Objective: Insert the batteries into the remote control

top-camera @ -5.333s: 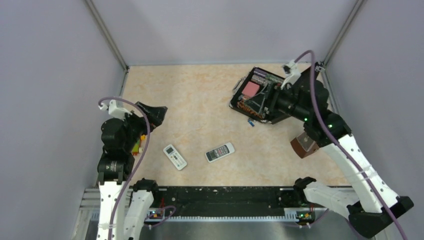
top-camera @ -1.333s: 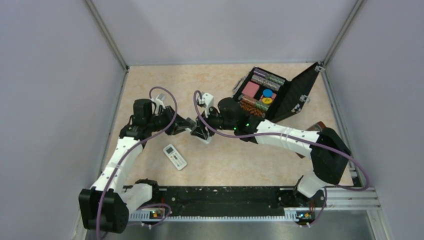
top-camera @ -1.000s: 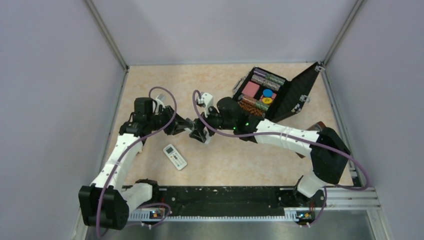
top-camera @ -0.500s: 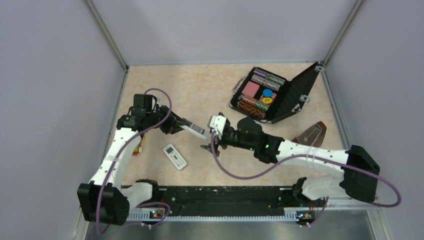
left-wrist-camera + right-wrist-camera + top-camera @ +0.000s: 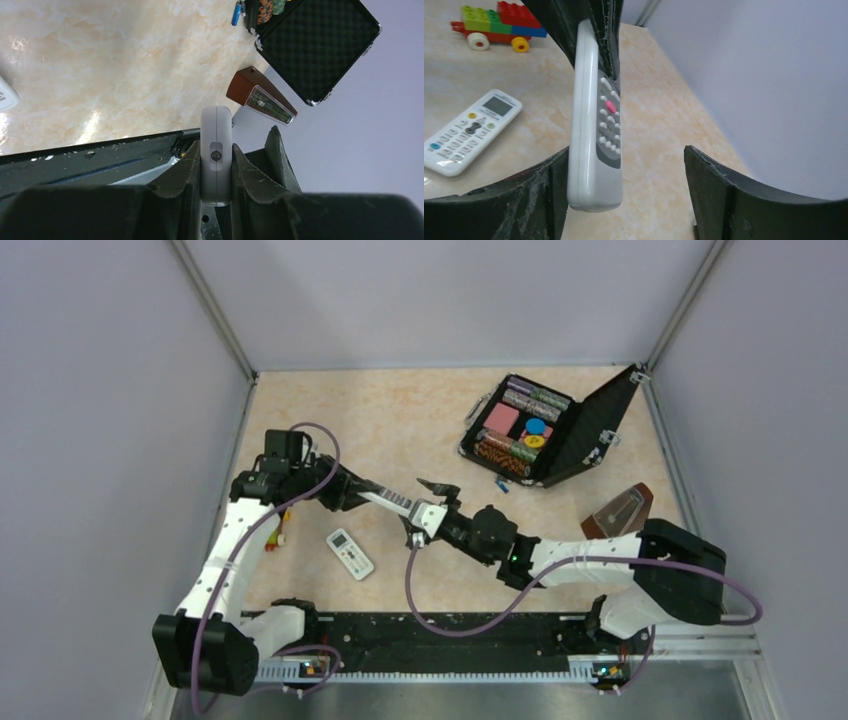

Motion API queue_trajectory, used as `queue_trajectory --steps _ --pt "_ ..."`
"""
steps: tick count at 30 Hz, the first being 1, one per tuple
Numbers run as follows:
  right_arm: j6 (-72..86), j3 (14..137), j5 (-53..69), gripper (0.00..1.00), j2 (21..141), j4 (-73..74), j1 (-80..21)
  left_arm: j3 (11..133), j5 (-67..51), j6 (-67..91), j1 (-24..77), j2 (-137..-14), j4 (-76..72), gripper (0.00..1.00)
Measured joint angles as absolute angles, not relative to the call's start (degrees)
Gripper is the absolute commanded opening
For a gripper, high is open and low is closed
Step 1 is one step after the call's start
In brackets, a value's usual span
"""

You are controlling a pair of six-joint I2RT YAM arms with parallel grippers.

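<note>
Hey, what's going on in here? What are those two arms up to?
The left gripper is clamped on the remote control, holding it up off the table. The right gripper is open, its fingers on either side of the remote's free end. A small blue battery lies on the table beside the open black case, not yet loaded. A second white remote lies nearby.

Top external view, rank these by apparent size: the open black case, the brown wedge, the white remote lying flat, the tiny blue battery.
1. Open black case
2. Brown wedge
3. White remote lying flat on the table
4. Tiny blue battery
</note>
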State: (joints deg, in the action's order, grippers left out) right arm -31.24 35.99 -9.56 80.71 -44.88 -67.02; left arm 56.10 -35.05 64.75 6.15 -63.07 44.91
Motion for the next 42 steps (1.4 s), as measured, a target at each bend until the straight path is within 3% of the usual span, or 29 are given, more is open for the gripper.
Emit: queue_trajectory --steps 5,9,12,14,18,21,29,42 --pt "-34.2 36.0 -11.9 0.38 84.6 -51.7 -67.4 56.2 -35.6 66.3 6.1 -62.3 44.3 0.00" --pt "-35.0 36.0 -11.9 0.20 85.0 -52.2 -68.1 56.2 -36.2 67.0 6.1 -62.0 43.6 0.00" --pt "-36.0 36.2 -11.2 0.01 85.0 -51.0 -68.1 56.2 -36.0 67.4 6.1 -62.0 43.6 0.09" --pt "-36.4 37.1 -11.1 0.00 85.0 -48.8 -68.2 56.0 -35.7 67.4 6.0 -62.0 43.7 0.24" --pt "-32.9 39.9 -11.3 0.00 83.3 -42.1 -68.1 55.5 -36.2 65.9 5.7 -60.8 41.8 0.72" --pt "-27.0 42.6 -11.0 0.00 80.2 -36.0 -68.1 54.8 -38.0 64.1 6.1 -57.9 37.9 0.89" --pt "-9.5 52.4 -7.4 0.00 72.5 -18.3 -67.2 53.9 -38.7 59.6 6.1 -50.9 25.5 0.93" --pt "29.3 58.8 21.3 0.00 73.7 -8.1 -51.4 50.0 -40.0 54.0 6.1 -43.3 6.0 0.90"
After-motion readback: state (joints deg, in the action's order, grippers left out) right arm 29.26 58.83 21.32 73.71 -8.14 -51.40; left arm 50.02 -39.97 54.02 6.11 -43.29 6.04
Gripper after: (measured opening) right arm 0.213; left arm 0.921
